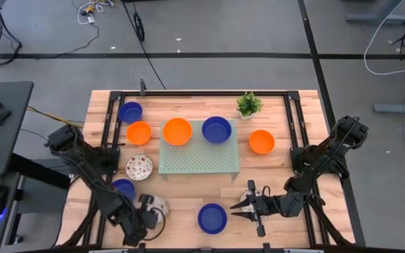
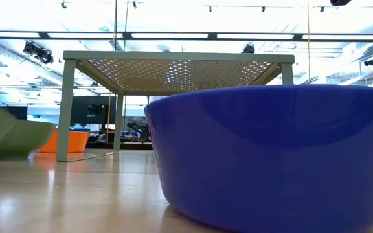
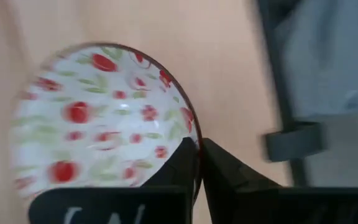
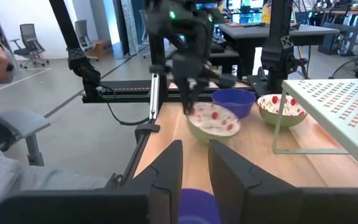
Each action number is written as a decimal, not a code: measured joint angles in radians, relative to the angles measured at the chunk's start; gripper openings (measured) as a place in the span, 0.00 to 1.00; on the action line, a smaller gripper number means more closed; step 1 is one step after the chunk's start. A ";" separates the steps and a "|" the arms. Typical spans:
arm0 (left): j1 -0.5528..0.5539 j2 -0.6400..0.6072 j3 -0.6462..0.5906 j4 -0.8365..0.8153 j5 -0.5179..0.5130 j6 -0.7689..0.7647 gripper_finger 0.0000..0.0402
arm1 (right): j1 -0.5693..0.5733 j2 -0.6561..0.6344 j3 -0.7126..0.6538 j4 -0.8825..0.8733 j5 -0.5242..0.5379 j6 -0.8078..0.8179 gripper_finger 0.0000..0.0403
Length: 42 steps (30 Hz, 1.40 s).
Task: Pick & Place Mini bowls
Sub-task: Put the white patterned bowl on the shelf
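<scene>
At the counter's (image 1: 273, 193) seven o'clock corner the left gripper (image 1: 146, 214) is clenching the red-speckled white mini bowl's (image 1: 156, 206) rim, the right gripper (image 1: 239, 206) is hovering released by the dark blue mini bowl (image 1: 211, 218) at six o'clock, and only two bowls are sitting on the pale green perforated tray (image 1: 199, 158), most waiting around it.

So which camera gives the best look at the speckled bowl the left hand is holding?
The left wrist view: the speckled bowl fills it, rim pinched by the left hand. The right wrist view shows it tilted, farther off. The high view mostly hides it; the low view misses it.

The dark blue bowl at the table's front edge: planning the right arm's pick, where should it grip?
On the rim of the dark blue bowl, on the side facing the right gripper: it sits upright, alone, and the thin wall suits the jaws.
</scene>
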 joint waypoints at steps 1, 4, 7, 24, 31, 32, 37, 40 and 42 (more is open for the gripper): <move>-0.005 0.001 0.025 -0.002 -0.001 0.030 0.05 | 0.000 0.000 0.000 -0.001 0.000 0.000 0.20; -0.019 0.002 0.102 -0.004 -0.017 0.140 0.03 | 0.000 0.000 0.000 -0.001 0.000 0.000 0.20; -0.018 0.002 0.168 -0.002 -0.074 0.275 0.02 | 0.000 0.000 0.000 -0.002 0.000 0.000 0.20; 0.217 0.002 0.256 0.045 -0.442 0.898 0.02 | 0.000 0.000 0.000 -0.016 0.000 0.000 0.20; 0.369 0.002 0.354 -0.018 -0.446 1.028 0.02 | 0.000 0.000 0.000 -0.024 0.000 0.000 0.20; 0.389 0.002 0.367 -0.039 -0.446 1.038 0.02 | 0.000 0.000 0.000 -0.025 0.000 0.000 0.20; 0.490 0.002 0.386 -0.120 -0.407 1.040 0.02 | 0.000 0.000 0.000 -0.037 0.000 0.004 0.20; 0.530 0.002 0.386 -0.163 -0.375 1.018 0.02 | 0.000 0.000 0.000 -0.039 -0.001 0.005 0.20; 0.545 0.002 0.386 -0.184 -0.369 1.005 0.02 | 0.000 0.000 0.000 -0.039 -0.009 0.005 0.20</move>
